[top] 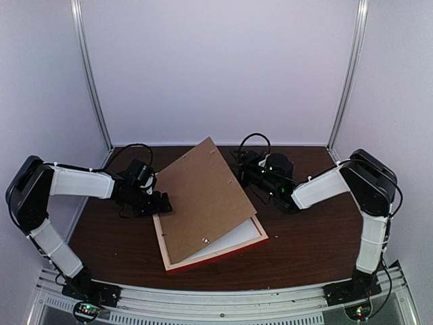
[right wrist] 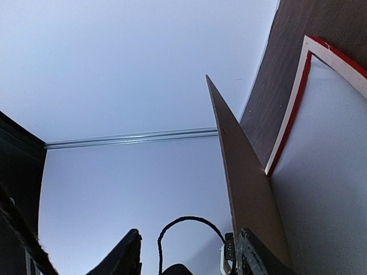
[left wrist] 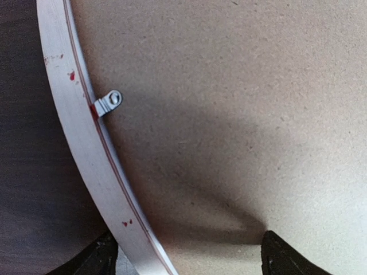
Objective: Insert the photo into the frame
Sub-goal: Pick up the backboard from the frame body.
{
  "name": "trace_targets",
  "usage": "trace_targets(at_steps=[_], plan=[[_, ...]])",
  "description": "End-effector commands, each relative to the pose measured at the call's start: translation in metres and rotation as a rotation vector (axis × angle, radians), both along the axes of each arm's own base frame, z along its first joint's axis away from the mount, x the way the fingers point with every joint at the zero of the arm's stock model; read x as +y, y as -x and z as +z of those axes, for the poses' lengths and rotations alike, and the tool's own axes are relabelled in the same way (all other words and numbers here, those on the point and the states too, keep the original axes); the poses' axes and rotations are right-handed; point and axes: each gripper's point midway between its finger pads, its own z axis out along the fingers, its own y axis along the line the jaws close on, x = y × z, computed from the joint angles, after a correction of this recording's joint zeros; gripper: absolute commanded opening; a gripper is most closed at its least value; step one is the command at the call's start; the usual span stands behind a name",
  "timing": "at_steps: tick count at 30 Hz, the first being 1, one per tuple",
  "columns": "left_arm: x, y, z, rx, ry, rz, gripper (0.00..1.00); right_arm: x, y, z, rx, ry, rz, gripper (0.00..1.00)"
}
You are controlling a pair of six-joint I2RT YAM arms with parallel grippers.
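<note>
The frame (top: pixel 164 252) lies back-up on the table, pale wood on top and a red edge toward me. A brown backing board (top: pixel 203 196) leans over it, its near-left end on the frame and its far-right end raised. Under the board, a white sheet (top: pixel 242 235) fills the frame; the photo's printed face is hidden. My left gripper (top: pixel 162 203) is open and straddles the frame's left rail (left wrist: pixel 86 149) and the board's edge (left wrist: pixel 229 114). Open with nothing between its fingers, my right gripper (top: pixel 245 172) is at the raised edge, and the board (right wrist: pixel 246 183) rests beside its right finger (right wrist: pixel 255 255).
A small metal turn clip (left wrist: pixel 109 103) sticks out from the frame rail over the board. The white sheet (right wrist: pixel 327 189) and the frame's corner (right wrist: pixel 312 46) lie right of the raised board. A black cable (right wrist: pixel 183 220) loops beyond my right fingers. Enclosure walls surround the table (top: pixel 311 250).
</note>
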Motion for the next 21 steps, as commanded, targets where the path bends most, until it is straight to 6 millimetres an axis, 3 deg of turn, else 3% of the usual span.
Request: trace_targets(at_steps=[1, 21], plan=[[-0.056, 0.0046, 0.0045, -0.028, 0.135, -0.171, 0.87, 0.0663, 0.091, -0.0255, 0.132, 0.034, 0.31, 0.58], [-0.0595, 0.0028, 0.0057, -0.029, 0.142, -0.178, 0.86, 0.0578, 0.0938, -0.0324, 0.227, -0.012, 0.228, 0.67]])
